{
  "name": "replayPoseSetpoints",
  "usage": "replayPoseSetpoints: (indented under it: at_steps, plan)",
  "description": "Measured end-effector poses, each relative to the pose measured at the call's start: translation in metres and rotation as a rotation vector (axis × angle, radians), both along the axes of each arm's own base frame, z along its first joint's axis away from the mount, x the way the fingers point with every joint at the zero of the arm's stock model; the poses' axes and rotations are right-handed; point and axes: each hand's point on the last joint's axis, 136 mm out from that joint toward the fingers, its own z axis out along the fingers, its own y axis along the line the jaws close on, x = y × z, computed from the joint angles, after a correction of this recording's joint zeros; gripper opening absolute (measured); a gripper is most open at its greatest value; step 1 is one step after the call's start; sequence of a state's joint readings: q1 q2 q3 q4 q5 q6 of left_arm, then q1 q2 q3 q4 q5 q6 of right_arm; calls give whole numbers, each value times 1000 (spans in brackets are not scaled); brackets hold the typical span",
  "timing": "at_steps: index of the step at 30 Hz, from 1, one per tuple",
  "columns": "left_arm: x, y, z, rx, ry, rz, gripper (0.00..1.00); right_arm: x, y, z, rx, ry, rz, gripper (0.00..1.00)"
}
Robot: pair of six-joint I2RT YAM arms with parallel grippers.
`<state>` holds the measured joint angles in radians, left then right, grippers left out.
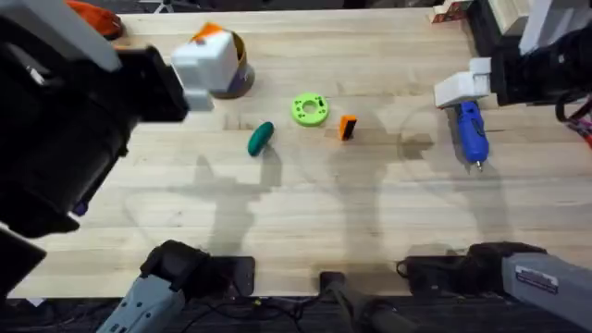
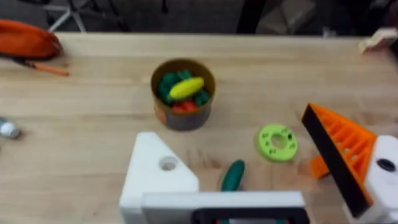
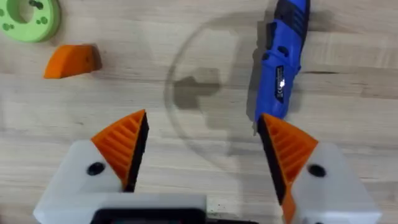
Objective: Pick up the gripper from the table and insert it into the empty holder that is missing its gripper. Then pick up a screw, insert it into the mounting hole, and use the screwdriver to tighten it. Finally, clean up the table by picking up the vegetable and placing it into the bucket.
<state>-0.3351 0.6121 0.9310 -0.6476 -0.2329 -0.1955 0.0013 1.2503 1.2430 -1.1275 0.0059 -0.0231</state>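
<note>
The small orange gripper piece [image 1: 347, 127] [image 3: 71, 60] lies on the table beside the green ring [image 1: 309, 109]. My left gripper [image 2: 230, 134] hangs high over the table's left, open. One side is a bare white holder [image 2: 155, 171] with a mounting hole; the other carries an orange finger [image 2: 339, 149]. The dark green vegetable [image 1: 261, 138] [image 2: 233, 176] lies below it, near the bucket [image 1: 231, 65] [image 2: 182, 93], which holds toy pieces. My right gripper [image 3: 202, 121] is open and empty, just short of the blue screwdriver [image 1: 472, 132] [image 3: 280, 68].
The green ring [image 2: 277, 142] [image 3: 28, 15] has small dark spots on its face. An orange object [image 2: 25, 37] lies at the far left corner and a small silver item [image 2: 7, 129] at the left edge. Wooden blocks [image 1: 453, 11] sit at the far right.
</note>
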Motion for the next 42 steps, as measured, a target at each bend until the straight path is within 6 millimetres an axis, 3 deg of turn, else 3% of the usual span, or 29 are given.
replayPoseSetpoints:
  at_steps: [7,13,25,31,42]
  plan:
    - [4,2,24,-45,-116,6,986,0,0,0,0,0,0,994]
    - [-6,7,43,-102,-358,-37,985,0,0,0,0,0,0,994]
    - [-16,-18,-19,-132,-502,-244,987,0,0,0,0,0,0,994]
    - [-34,-36,-26,-138,-532,-377,986,0,0,0,0,0,0,994]
    - [-44,-43,-42,-169,-551,-433,986,0,0,0,0,0,0,994]
